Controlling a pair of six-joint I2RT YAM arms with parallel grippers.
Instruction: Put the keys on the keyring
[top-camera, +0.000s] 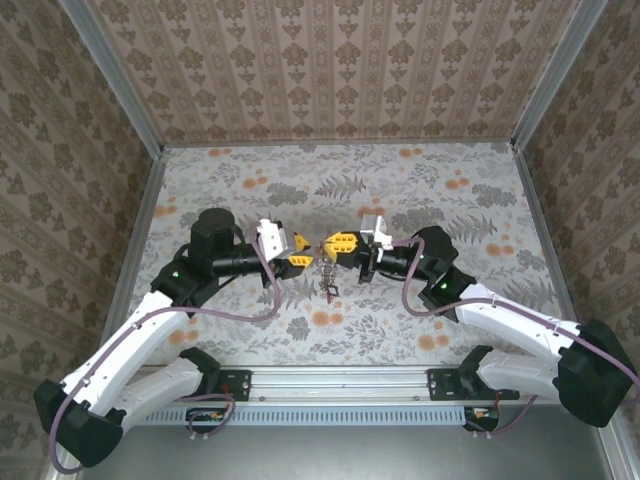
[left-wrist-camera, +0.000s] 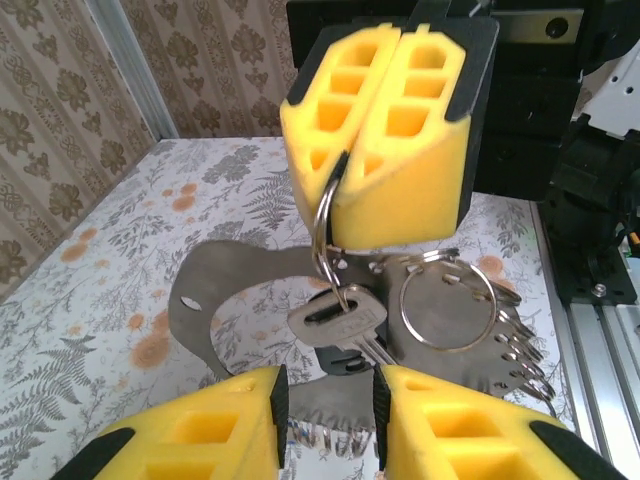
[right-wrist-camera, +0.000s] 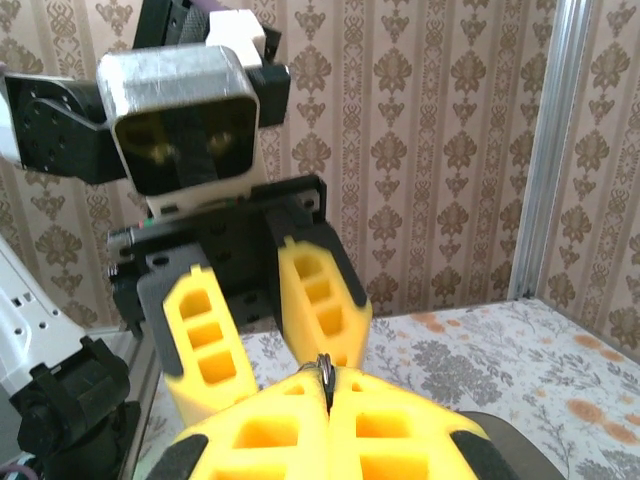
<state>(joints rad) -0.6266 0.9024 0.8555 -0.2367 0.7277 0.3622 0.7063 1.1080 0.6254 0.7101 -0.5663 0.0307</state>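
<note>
My right gripper (top-camera: 335, 243) (right-wrist-camera: 325, 385) is shut on the top of a thin silver keyring (left-wrist-camera: 323, 225), and the ring's edge pokes out between its yellow fingers (right-wrist-camera: 324, 368). A silver key (left-wrist-camera: 340, 318) hangs from that ring above the table. Beside it a second, round ring (left-wrist-camera: 447, 300) carries several more keys (left-wrist-camera: 512, 340). In the top view the bunch (top-camera: 326, 278) dangles between the two grippers. My left gripper (top-camera: 298, 250) (left-wrist-camera: 330, 405) faces the right one, just short of the hanging key, open with nothing between its pads.
The floral tablecloth (top-camera: 450, 200) lies under both arms, with patterned walls on three sides. A metal rail (top-camera: 340, 378) runs along the near edge between the arm bases. The right arm's black body (left-wrist-camera: 590, 200) stands close on the right in the left wrist view.
</note>
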